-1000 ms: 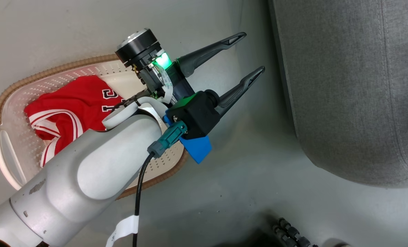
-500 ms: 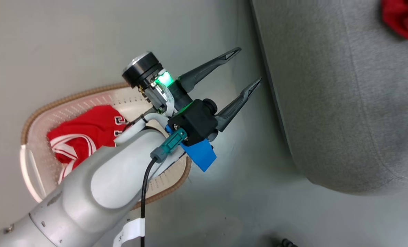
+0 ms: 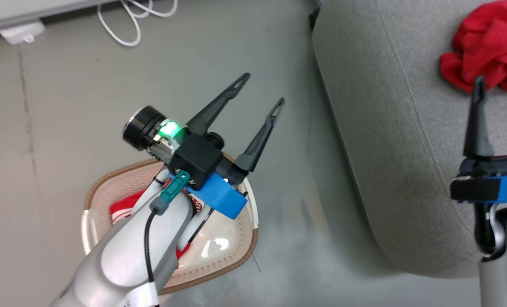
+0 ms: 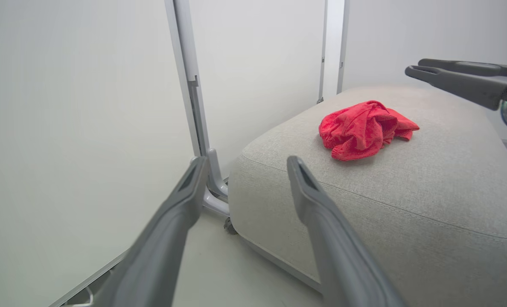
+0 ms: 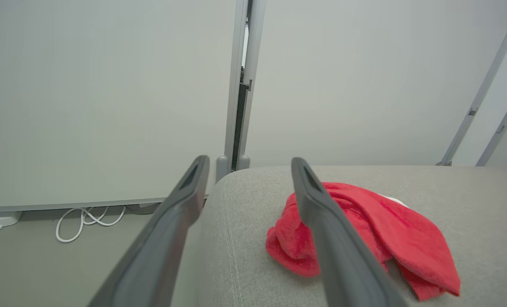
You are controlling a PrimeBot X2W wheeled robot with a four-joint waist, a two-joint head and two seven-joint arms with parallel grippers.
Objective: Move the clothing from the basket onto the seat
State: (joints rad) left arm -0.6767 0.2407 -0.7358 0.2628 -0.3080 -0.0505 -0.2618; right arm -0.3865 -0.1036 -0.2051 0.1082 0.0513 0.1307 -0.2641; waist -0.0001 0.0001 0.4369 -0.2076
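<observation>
Work stands half done: the plain red garment [image 3: 488, 42] lies far right on the seat [image 3: 386, 128], just beyond the right gripper [image 3: 501, 81], its jaws parted and empty. Next, the left gripper [image 3: 264, 88], also spread and empty, must drop to the striped jersey [image 3: 119, 209] in the basket [image 3: 219, 256] beneath.

— What rests on the grey floor [image 3: 65, 128]?
— The cream basket [image 3: 236, 264], the big grey seat [image 3: 386, 149] apart to its right, and a looped white cable [image 3: 125, 25] beside a small white box [image 3: 21, 32] by the wall.
— And on the seat?
— A crumpled plain red garment [image 3: 488, 42].
— Inside the basket?
— A red striped jersey [image 3: 123, 209], partly hidden.
</observation>
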